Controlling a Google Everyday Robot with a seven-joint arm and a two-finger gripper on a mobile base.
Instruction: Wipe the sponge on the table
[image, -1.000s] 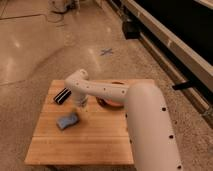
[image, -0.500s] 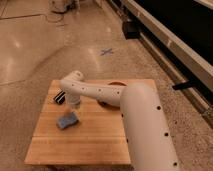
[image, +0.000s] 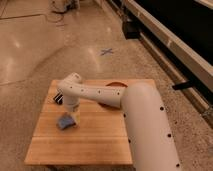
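The light-blue sponge (image: 65, 122) lies on the left half of the light-wood table (image: 100, 137). My white arm reaches in from the lower right, bends over the table's left rear and points down. The gripper (image: 73, 115) hangs at the sponge's upper right edge, touching it or just above it. Its lower part blends into the sponge, so its state does not show.
A black block with pale edges (image: 57, 99) lies at the table's left rear, partly hidden by the arm. A reddish-brown round thing (image: 116, 84) peeks out at the rear edge. Speckled floor surrounds the table, and a dark low wall (image: 175, 35) runs along the right.
The arm's bend has swung a little to the left over the black block, and the gripper has come closer to the sponge. The sponge has stayed in place.
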